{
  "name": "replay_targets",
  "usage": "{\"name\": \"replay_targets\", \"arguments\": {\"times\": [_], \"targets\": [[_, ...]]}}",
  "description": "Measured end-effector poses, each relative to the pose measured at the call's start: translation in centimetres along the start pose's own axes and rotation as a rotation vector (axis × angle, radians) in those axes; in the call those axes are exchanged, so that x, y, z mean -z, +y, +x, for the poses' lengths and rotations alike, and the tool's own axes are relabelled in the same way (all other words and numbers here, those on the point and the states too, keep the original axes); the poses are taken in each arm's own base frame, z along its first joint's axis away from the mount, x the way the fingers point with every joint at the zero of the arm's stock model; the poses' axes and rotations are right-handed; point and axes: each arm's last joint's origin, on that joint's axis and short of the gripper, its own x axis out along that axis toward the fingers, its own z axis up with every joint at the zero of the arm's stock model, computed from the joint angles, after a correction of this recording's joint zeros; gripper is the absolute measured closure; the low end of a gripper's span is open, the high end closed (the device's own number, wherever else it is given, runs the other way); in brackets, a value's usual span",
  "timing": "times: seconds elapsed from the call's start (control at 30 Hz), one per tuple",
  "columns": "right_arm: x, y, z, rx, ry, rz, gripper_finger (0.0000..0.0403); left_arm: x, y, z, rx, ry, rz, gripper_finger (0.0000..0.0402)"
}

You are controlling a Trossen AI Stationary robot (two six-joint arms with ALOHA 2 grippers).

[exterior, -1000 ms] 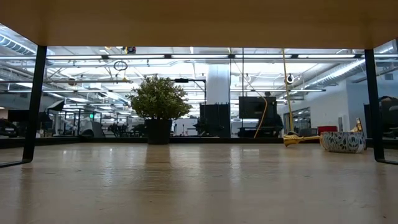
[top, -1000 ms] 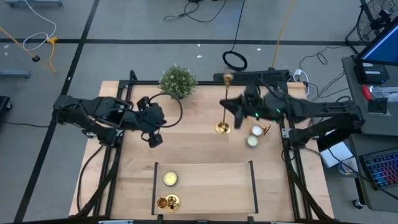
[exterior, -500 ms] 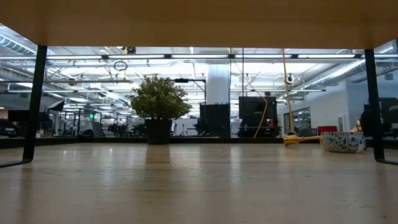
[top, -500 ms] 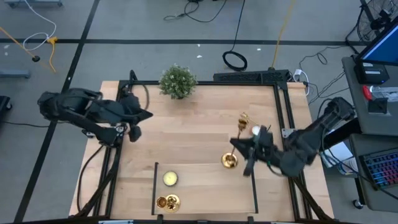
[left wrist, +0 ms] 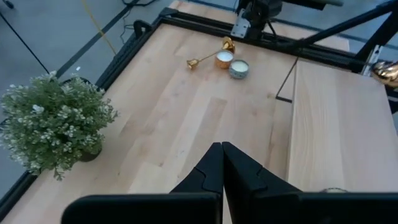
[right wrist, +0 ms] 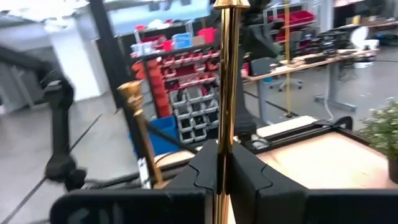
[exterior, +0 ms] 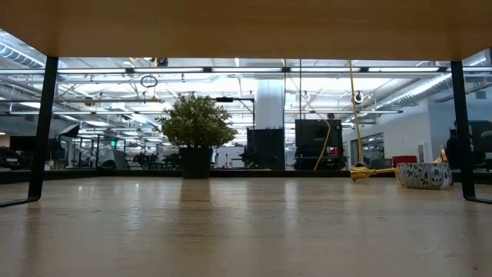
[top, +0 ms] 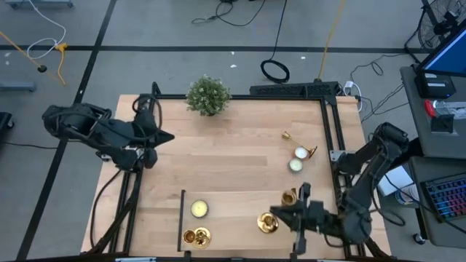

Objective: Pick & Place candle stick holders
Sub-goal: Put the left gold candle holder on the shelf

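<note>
A tall gold candle stick holder (top: pixel 279 209) hangs over the right end of a raised wooden board (top: pixel 233 218) at the table's near edge, with my right gripper (top: pixel 287 215) shut on it. A second holder (top: pixel 196 236) stands at the board's near left corner and also shows in the right wrist view (right wrist: pixel 140 130). A third holder (top: pixel 298 144) lies on its side at the far right of the table. My left gripper (top: pixel 155 138) is shut on nothing near the table's left edge, its fingertips (left wrist: pixel 222 152) together. My right gripper pinches the holder's slim stem (right wrist: pixel 224 134) between its two fingers. The fingers come in level from the table's right side and lie across the stem. The stem stands upright in the hold, its flared base (top: pixel 268 222) low over the board; whether the base touches the board, I cannot tell.
A bushy potted plant (top: pixel 207 94) stands at the far edge. Two small candles (top: pixel 297 159) sit beside the lying holder, and another candle (top: pixel 199 209) is on the board's left part. Black rails (top: pixel 331 145) border the table. The table's middle is bare wood.
My right gripper has swung from the table's far middle to its near right, carrying the tall holder out over the board's right end. My left gripper has drawn back from the table's left middle toward the left edge.
</note>
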Motion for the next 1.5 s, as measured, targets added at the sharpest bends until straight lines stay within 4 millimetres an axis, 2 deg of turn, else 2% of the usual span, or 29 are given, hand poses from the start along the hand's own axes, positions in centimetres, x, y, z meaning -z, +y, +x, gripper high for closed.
{"name": "replay_targets", "arguments": {"times": [0.2, 0.4, 0.8, 1.03, 1.5], "targets": [[0.9, 0.9, -2.3, -0.068, 0.054, -0.067, 0.0392, 0.0, -0.7, 0.9, -0.008, 0.023, -0.013, 0.0399], [2.2, 1.1, -3.8, -0.097, 0.114, -0.053, 0.0392, -0.1, -1.3, 1.8, -0.013, 0.049, -0.039, 0.0399], [6.8, -0.5, -4.5, -0.096, 0.131, -0.007, 0.0392, 0.0, -1.8, 2.4, 0.013, 0.091, -0.073, 0.0399], [8.1, -1.4, -4.6, -0.088, 0.083, -0.01, 0.0392, 0.1, -1.8, 2.4, 0.027, 0.106, -0.084, 0.0399], [7.8, -1.2, -5.3, -0.123, 0.052, 0.011, 0.0392, 0.3, -1.7, 2.4, 0.019, 0.13, -0.072, 0.0399]]}}
